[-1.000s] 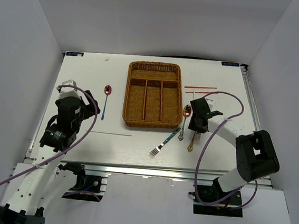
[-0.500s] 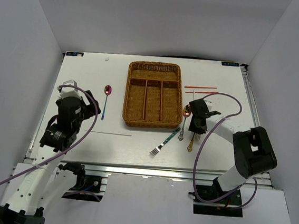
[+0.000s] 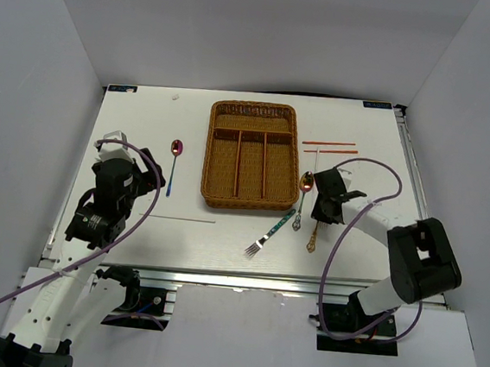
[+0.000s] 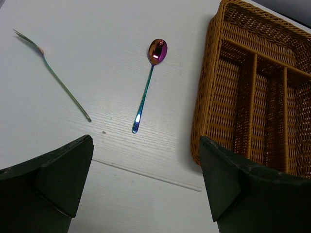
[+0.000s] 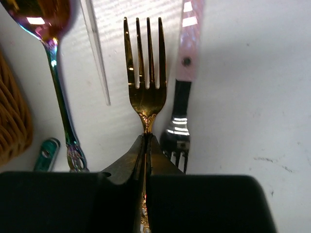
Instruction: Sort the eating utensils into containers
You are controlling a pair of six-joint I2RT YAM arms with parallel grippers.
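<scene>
Your right hand (image 5: 146,141) has pinched shut within the last second. Its slim black fingers (image 5: 129,160) now clamp the neck of the ornate gold metal fork (image 5: 144,82) just behind the tines. The fork lies flat on the white counter (image 5: 243,97), its handle trailing toward you under the hand.

A silver fork with a pearly pink handle (image 5: 189,48) lies just beside it on the right, pointing the opposite way. A thin clear stick (image 5: 95,53) and a gold spoon with an iridescent stem (image 5: 36,17) lie on its left. Lift straight up before you travel, or the tines may drag a neighbour.

The grip sits on a narrow neck, so the fork will probably want to swivel. Move slowly and keep it level.

Beyond and to the left stands the rectangular brown woven wicker tray (image 3: 208,154), whose slots look bare from above. Line the fork up with a long slot and lower it in before you let go.

Your left hand (image 4: 145,145) stands wide open and holds nothing, close to the iridescent purple spoon (image 4: 148,80). Farthest out, the thin red chopsticks (image 3: 328,146) can wait.
</scene>
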